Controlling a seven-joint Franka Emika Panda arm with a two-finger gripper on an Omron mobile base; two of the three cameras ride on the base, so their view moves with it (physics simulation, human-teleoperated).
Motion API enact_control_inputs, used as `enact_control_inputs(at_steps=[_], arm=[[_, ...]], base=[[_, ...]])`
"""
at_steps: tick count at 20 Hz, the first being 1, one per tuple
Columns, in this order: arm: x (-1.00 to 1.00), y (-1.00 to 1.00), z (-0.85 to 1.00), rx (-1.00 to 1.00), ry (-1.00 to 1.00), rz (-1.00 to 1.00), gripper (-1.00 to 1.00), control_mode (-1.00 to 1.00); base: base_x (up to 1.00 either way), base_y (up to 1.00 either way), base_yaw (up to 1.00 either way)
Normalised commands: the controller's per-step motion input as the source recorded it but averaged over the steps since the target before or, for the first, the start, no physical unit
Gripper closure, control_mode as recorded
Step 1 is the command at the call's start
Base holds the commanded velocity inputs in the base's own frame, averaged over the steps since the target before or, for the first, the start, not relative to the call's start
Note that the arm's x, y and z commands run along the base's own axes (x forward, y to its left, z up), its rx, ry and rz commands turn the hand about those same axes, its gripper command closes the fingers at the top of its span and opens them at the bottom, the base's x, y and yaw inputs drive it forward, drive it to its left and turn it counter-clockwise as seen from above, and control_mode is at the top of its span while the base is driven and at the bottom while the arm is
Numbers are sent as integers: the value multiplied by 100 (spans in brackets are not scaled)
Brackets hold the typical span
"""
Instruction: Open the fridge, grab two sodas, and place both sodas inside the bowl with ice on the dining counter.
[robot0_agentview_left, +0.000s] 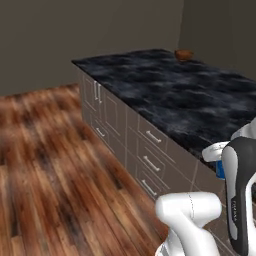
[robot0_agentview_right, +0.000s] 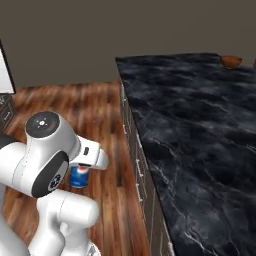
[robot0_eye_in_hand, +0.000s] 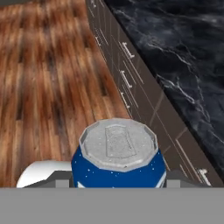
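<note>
Blue can (robot0_eye_in_hand: 118, 159) sits upright right in front of the hand camera, silver lid up, with the gripper (robot0_eye_in_hand: 118, 179) closed on its sides; the finger tips (robot0_eye_in_hand: 61, 178) show as grey stubs at either flank of the can body. Right base view catches the same can (robot0_agentview_right: 79, 176) below the white wrist, over the wood floor (robot0_agentview_right: 65, 110), held clear of the ground and beside the cabinet face. Left base view gives just a sliver of blue (robot0_agentview_left: 220, 169) behind the dark forearm.

Counter (robot0_agentview_right: 200, 140): long black slab, white veining, thin edge, running away from the base. Grey-brown drawer fronts (robot0_agentview_left: 145, 150) with pale bar handles line its side. The can is off the slab, out over the floor on the cabinet side, near the slab's near end.

Bowl (robot0_agentview_left: 184, 54): small, reddish-brown, shallow, at the far end of the slab close to the far corner. Same bowl (robot0_agentview_right: 231, 61) appears at the top right of the right base view. Contents too small to make out. Bowl and can are well apart, almost the whole slab between them.

Plain dark wall (robot0_agentview_left: 100, 30) behind. Second can not located.
</note>
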Motion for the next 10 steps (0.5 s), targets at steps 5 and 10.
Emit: enact_control_inputs(at_steps=[5, 10], arm=[[0, 0, 0, 0, 0, 0, 100, 100], [0, 0, 0, 0, 0, 0, 100, 100]], base=[[-91, -61, -26], [-92, -70, -25]])
